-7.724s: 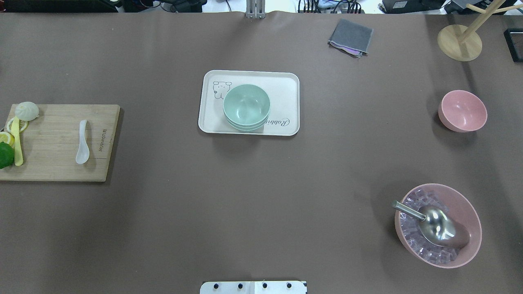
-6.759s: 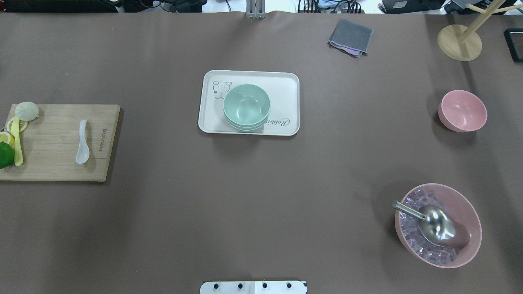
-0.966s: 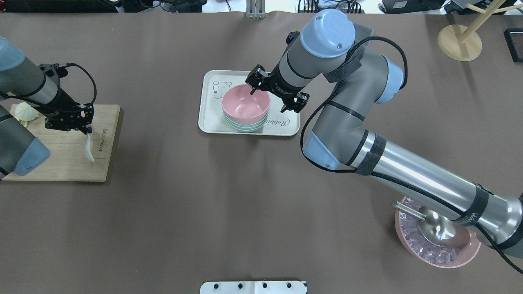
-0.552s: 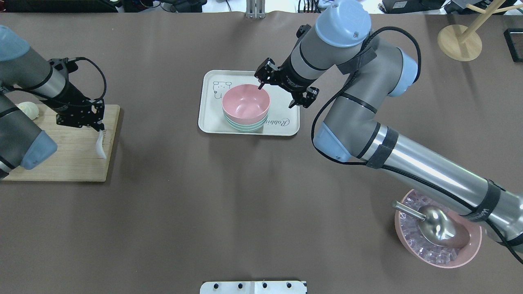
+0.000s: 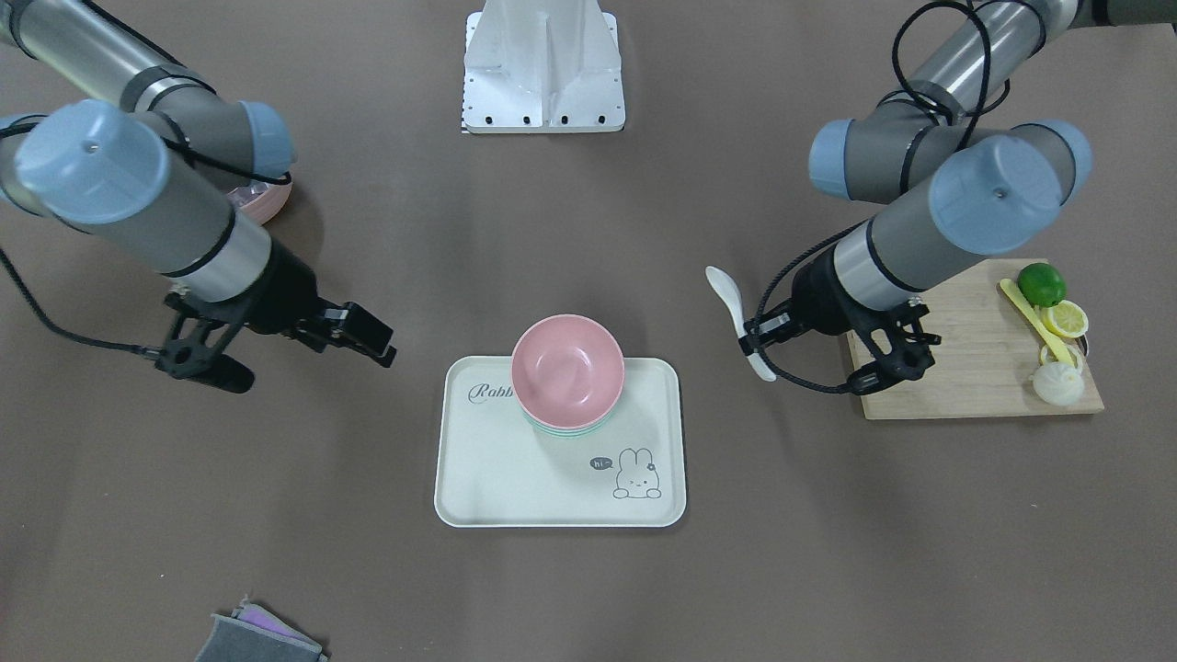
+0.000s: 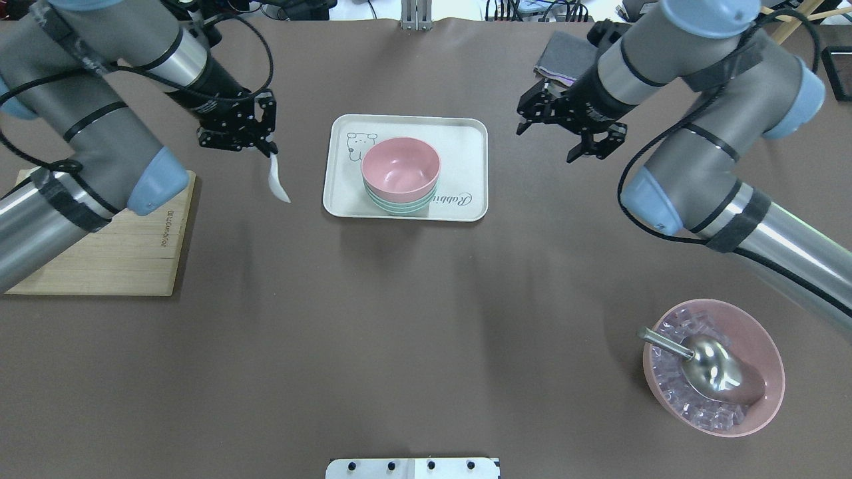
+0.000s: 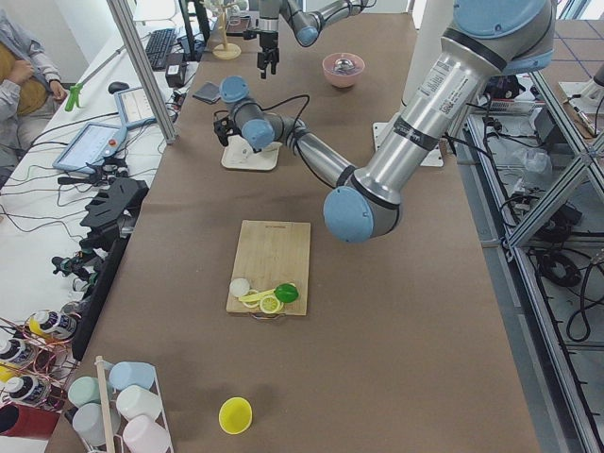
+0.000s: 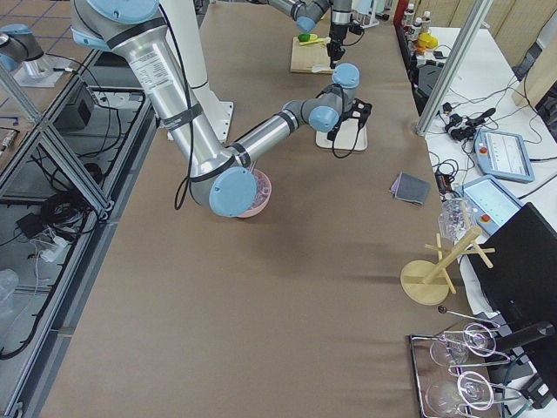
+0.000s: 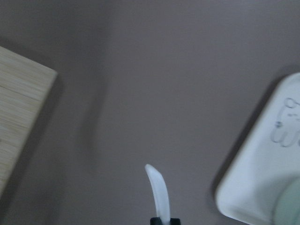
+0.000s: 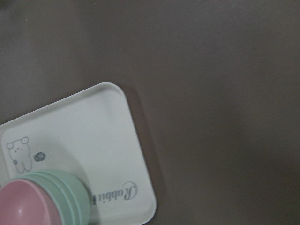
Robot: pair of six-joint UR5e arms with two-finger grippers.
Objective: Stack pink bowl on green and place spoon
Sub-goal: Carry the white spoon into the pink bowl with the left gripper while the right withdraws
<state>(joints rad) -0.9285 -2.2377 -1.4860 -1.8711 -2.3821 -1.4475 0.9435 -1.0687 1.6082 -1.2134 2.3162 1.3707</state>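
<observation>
The pink bowl (image 6: 401, 166) sits nested on the stacked green bowls (image 6: 399, 205) on the white tray (image 6: 459, 140). It also shows in the front view (image 5: 567, 372) and at the bottom left of the right wrist view (image 10: 23, 206). My left gripper (image 6: 266, 143) is shut on the handle of the white spoon (image 6: 278, 179) and holds it in the air just left of the tray. The spoon also shows in the front view (image 5: 736, 317) and the left wrist view (image 9: 157, 192). My right gripper (image 6: 551, 140) is open and empty, to the right of the tray.
A wooden cutting board (image 6: 100, 259) lies at the left; in the front view (image 5: 975, 368) it carries a lime, lemon slices and a bun. A large pink bowl (image 6: 765, 346) with ice and a metal scoop stands front right. A grey cloth (image 5: 257, 639) lies at the far side.
My left gripper has lifted the spoon off the cutting board and carried it right, toward the tray. My right gripper has drawn back to the right, away from the stacked pink bowl.
</observation>
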